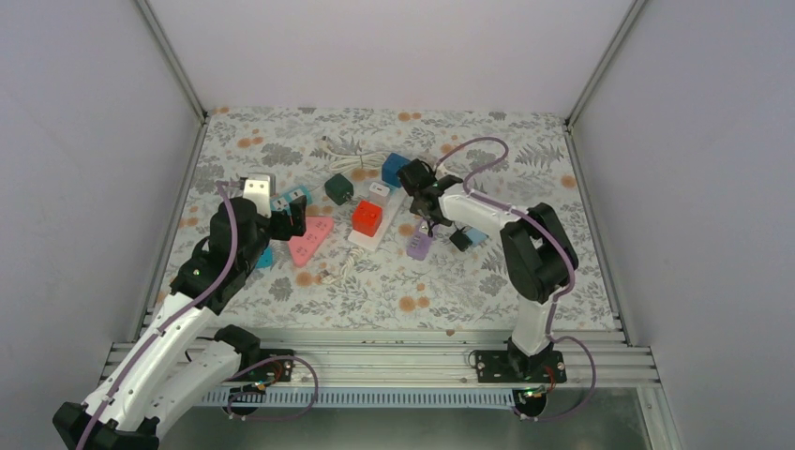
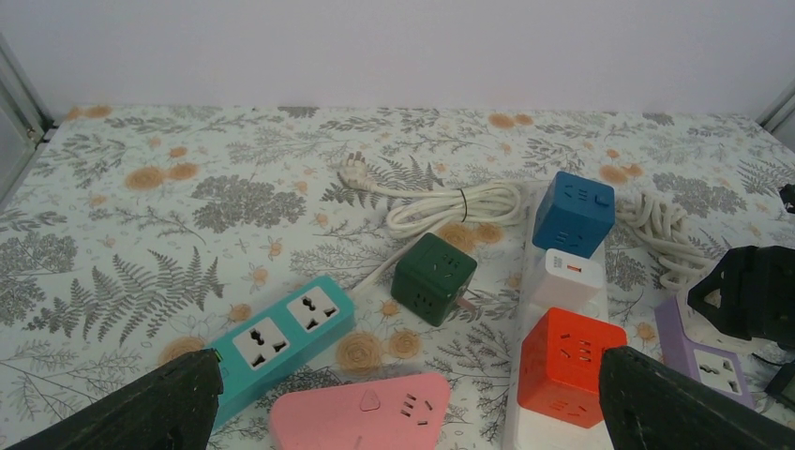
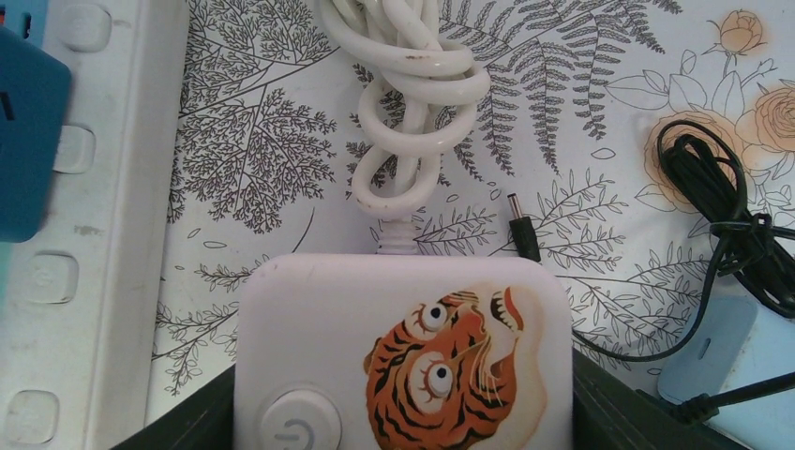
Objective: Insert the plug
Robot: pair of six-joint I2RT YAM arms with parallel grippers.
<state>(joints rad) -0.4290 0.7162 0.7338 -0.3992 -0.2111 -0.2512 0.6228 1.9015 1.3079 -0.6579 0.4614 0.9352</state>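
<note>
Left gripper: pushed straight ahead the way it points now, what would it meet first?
Probably the pink triangular power strip, just ahead between its fingers, though it might pass over it; depth is unclear.

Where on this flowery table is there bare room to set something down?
Free: the near strip between the pink triangular socket and the metal rail; the far-left corner, left of the coiled white cable. Crowded: the middle, around the white power strip with its red cube.

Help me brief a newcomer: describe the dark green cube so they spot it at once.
Find the long white power strip mid-table. Just left of its far half sits the green cube. Unlike the red cube and blue cube, it stands off the strip.
</note>
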